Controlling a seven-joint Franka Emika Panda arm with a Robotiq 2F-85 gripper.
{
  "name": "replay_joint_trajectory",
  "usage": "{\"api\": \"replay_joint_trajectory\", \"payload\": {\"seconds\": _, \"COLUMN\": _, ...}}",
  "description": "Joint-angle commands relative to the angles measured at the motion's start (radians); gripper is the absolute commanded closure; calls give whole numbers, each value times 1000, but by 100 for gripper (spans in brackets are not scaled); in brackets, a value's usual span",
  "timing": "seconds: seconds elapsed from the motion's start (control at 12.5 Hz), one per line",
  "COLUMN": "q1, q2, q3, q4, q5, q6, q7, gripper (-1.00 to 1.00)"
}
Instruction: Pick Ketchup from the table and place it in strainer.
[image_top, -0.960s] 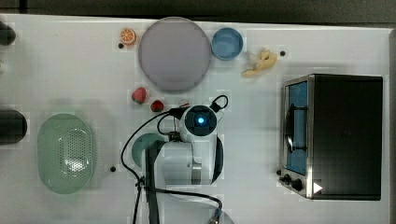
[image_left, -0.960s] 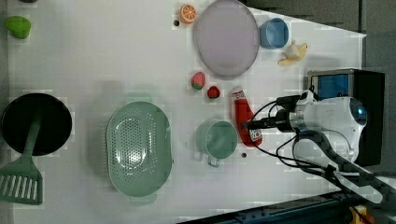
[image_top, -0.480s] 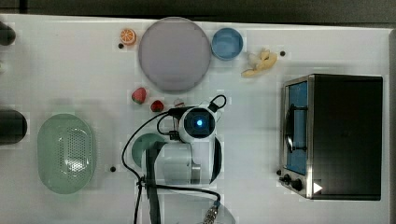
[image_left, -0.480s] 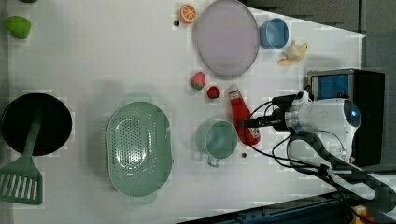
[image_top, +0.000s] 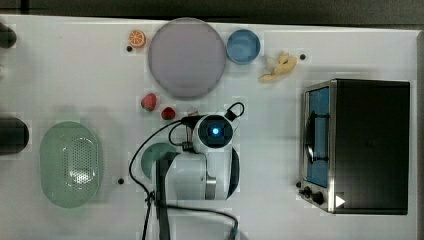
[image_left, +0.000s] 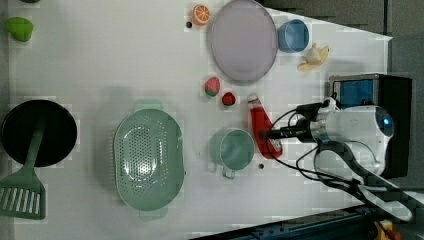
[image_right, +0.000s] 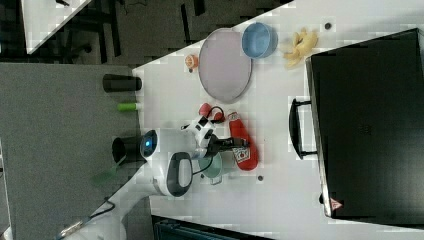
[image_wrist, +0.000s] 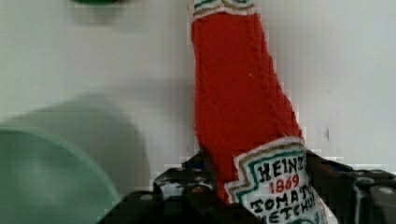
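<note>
The Ketchup (image_left: 261, 131), a red bottle with a white cap, lies on the white table (image_top: 75, 75) between a green mug and the arm. My gripper (image_left: 269, 134) reaches it from the left view's right, low over the table. In the wrist view the labelled lower body of the Ketchup (image_wrist: 238, 93) sits between my dark fingers (image_wrist: 187, 184), which press on both its sides. The right view has the Ketchup (image_right: 242, 142) at my gripper (image_right: 231, 143) too. The mint-green strainer (image_left: 121, 150) stands empty further toward the left view's left, also seen as the strainer (image_top: 49, 150) in the top view.
A green mug (image_left: 232, 150) stands right beside the bottle, on the strainer's side. Two small red fruits (image_left: 212, 86) and a lilac plate (image_left: 243, 40) lie beyond the cap. A black oven (image_top: 367, 145) sits behind the arm. A black pan (image_left: 39, 132) and green spatula (image_left: 20, 197) lie past the strainer.
The jaws have closed from wide open onto the sides of the bottle. The arm and the bottle have hardly shifted.
</note>
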Motion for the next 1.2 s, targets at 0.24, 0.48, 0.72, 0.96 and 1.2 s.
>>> {"api": "replay_joint_trajectory", "payload": {"seconds": 0.24, "q1": 8, "q2": -324, "q3": 12, "q4": 31, "q5": -6, "q6": -256, "q7": -31, "gripper": -24}}
{"api": "replay_joint_trajectory", "payload": {"seconds": 0.48, "q1": 24, "q2": -463, "q3": 55, "q4": 53, "q5": -3, "q6": -381, "q7": 15, "gripper": -24}}
{"api": "replay_joint_trajectory", "payload": {"seconds": 0.72, "q1": 51, "q2": -522, "q3": 139, "q4": 80, "q5": 5, "q6": -437, "q7": 116, "gripper": -24}}
{"api": "replay_joint_trajectory", "payload": {"seconds": 0.96, "q1": 81, "q2": -501, "q3": 249, "q4": 105, "q5": 38, "q6": -434, "q7": 314, "gripper": -24}}
{"api": "replay_joint_trajectory", "payload": {"seconds": 1.2, "q1": 95, "q2": -438, "q3": 369, "q4": 128, "q5": 90, "q6": -390, "q7": 512, "gripper": -24}}
